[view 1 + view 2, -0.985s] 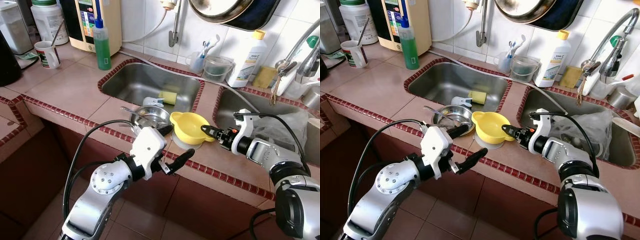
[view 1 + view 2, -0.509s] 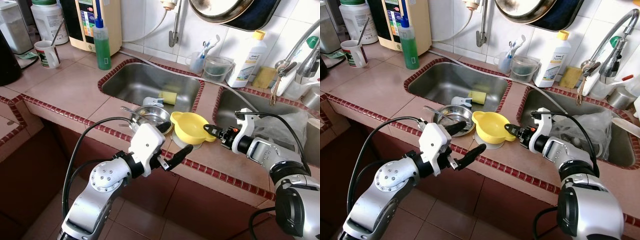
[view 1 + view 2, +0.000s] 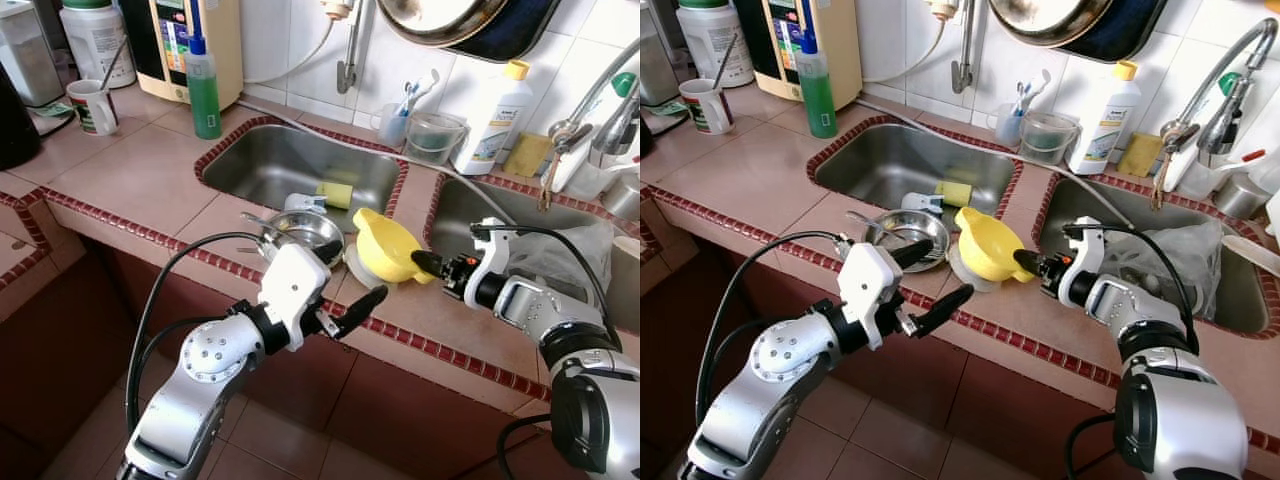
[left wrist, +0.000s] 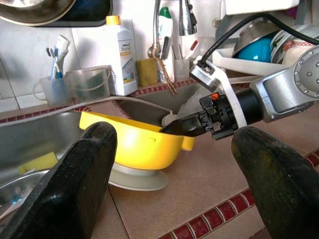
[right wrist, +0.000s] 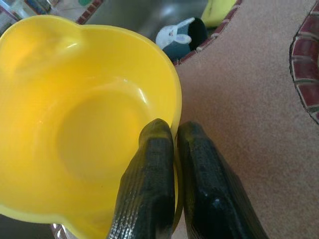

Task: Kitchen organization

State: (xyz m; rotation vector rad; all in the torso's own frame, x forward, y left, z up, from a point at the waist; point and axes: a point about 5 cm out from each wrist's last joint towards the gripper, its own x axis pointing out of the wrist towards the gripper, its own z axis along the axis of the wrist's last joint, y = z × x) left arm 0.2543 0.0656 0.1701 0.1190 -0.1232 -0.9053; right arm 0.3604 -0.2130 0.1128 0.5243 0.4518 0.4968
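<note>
Steel bowl (image 3: 303, 229) beside yellow bowl (image 3: 385, 250)

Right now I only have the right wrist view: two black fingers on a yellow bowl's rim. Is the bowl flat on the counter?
Observer: No. The yellow bowl is tilted, lifted on the side away from the right gripper.
Operator: What's under it?
Observer: A pale lid-like disc on the counter.
Operator: And the left gripper?
Observer: The left gripper hovers open at the counter edge, beside a steel bowl.

Tiled counter (image 3: 140, 180) bears steel bowl (image 3: 305, 232), mug (image 3: 94, 106).
</note>
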